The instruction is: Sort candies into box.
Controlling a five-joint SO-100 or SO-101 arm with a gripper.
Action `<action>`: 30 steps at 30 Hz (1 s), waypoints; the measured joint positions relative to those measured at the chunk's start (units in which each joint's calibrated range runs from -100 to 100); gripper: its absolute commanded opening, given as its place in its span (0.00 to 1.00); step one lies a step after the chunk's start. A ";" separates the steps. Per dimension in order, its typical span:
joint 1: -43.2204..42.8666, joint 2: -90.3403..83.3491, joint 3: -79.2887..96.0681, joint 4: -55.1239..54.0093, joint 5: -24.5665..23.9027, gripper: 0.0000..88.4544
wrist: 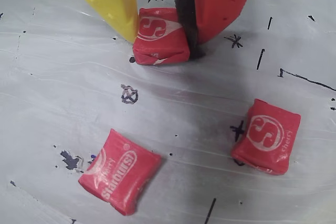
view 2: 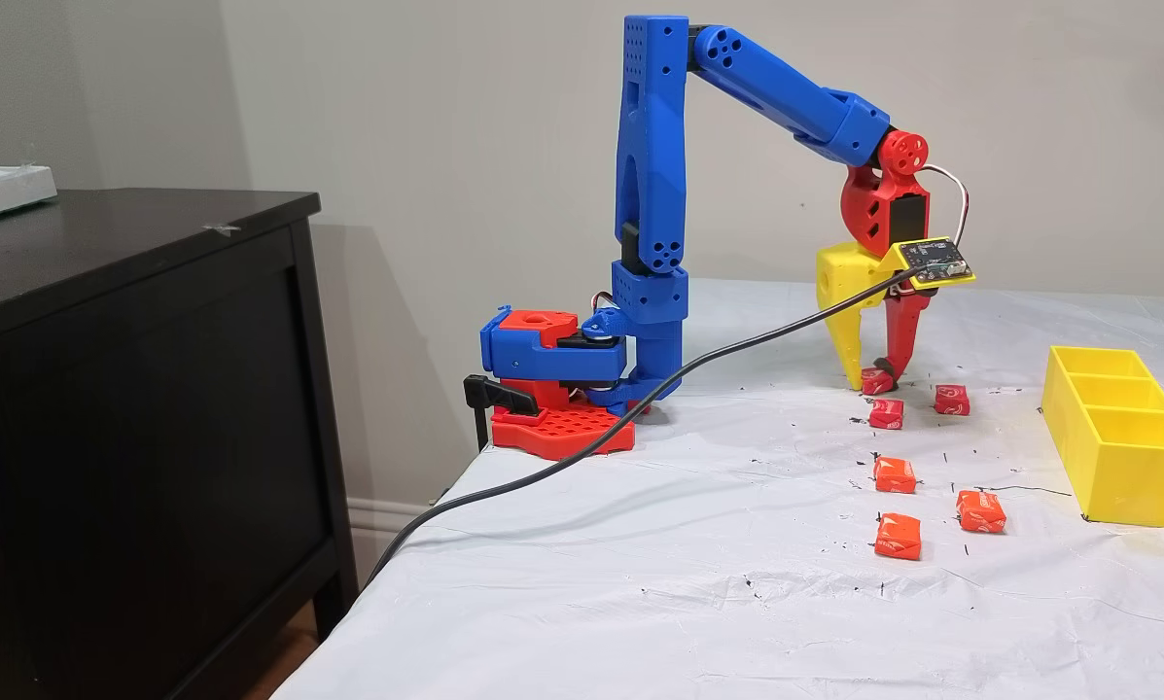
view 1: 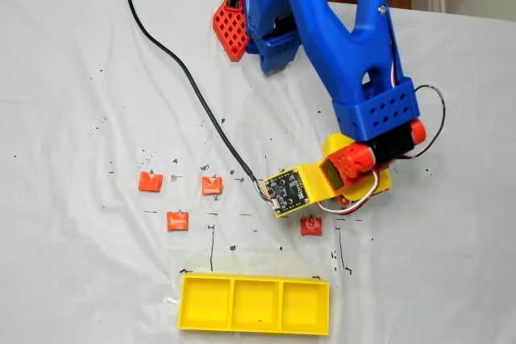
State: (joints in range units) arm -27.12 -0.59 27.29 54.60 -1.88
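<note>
a fixed view (top-down): hand [view 1: 343, 199] low over the right half of the surface [view 1: 72, 54], hidden under its camera board; one red candy [view 1: 311, 225] just clear of it; three orange candies [view 1: 176, 220] left of centre; box [view 1: 254, 304] at the near edge, all three compartments bare.
wrist view: hand [wrist: 163, 32] narrowed onto the gripped candy [wrist: 160, 43], yellow finger [wrist: 113, 1] touching one side, red finger [wrist: 223, 3] with its dark pad on the other; candy resting on the surface; two loose red candies [wrist: 266, 136] nearby.
another fixed view (side): hand [view 2: 875, 374] tip-down on the gripped candy at the far side of the surface; box [view 2: 1121, 433] at the right edge, well apart.
risk: the hold looks square across two opposite sides, but lifting could still let the slick wrapper twist and slip out.
</note>
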 measured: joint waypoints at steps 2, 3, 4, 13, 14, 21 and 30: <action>0.47 -1.27 0.09 0.00 0.20 0.00; 0.94 -2.37 0.17 0.00 0.34 0.00; 1.56 -3.81 0.17 0.00 0.49 0.00; 10.22 -19.12 -1.54 -1.19 1.51 0.00; 11.08 -20.05 -1.97 -2.14 1.47 0.00; 15.53 -20.90 -5.47 -9.92 -0.24 0.00; 16.23 -15.40 -6.42 -19.05 -1.12 0.00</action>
State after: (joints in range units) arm -10.89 -15.99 20.87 35.56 -3.00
